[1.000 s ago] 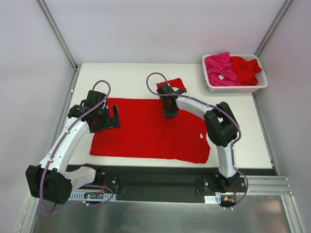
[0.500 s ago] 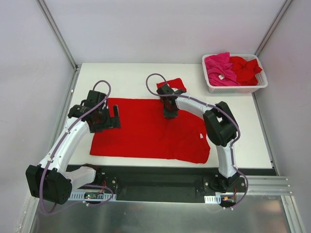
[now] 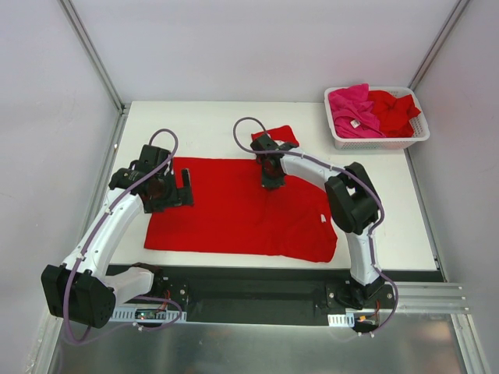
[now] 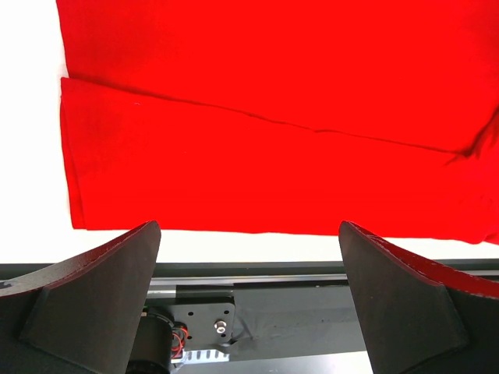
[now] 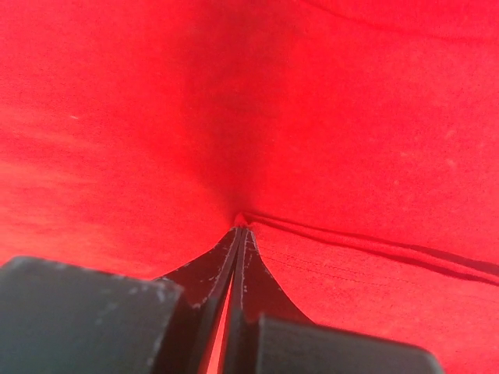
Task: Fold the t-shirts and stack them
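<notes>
- Lying flat on the white tabletop (image 3: 210,128), the big red t-shirt (image 3: 234,218) has its near hem close to the arm bases.
- The left pincer (image 3: 185,187) hangs over the shirt's left edge, jaws wide apart, nothing in them.
- The right pincer (image 3: 270,181) is clamped tight on a pinch of that shirt near its far edge, and the cloth puckers at the tips.
- A sleeve of the same shirt sticks out just past that.
- Far right corner: a white slotted basket (image 3: 376,143) holding a crumpled magenta-pink t-shirt (image 3: 349,109) and a bunched red shirt (image 3: 394,111).
</notes>
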Available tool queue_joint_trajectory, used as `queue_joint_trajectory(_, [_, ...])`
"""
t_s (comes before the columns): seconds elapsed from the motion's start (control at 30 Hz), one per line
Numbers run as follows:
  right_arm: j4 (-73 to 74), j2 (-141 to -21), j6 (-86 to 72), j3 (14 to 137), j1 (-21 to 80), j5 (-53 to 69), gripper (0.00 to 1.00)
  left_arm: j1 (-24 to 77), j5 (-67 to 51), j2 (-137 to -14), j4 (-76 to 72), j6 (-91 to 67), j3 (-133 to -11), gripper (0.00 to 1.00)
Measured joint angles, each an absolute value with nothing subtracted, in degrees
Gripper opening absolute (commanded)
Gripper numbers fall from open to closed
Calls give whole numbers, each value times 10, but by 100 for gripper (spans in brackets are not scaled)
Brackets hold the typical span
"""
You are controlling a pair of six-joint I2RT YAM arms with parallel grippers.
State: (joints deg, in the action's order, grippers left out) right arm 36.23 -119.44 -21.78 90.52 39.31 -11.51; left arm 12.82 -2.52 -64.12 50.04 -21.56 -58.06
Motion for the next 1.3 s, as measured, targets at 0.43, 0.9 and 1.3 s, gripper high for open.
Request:
queue_joint_trajectory(0.43, [378, -1207, -214, 962, 411, -113, 1, 128, -25, -641, 500, -214, -581, 99])
queue_joint_trajectory(0.9, [393, -1234, -193, 1004, 426, -111, 1, 128, -25, -641, 500, -214, -580, 99])
queue_joint_trajectory(1.3, [411, -1245, -169, 1023, 427, -122, 42, 128, -26, -641, 500, -214, -579, 99])
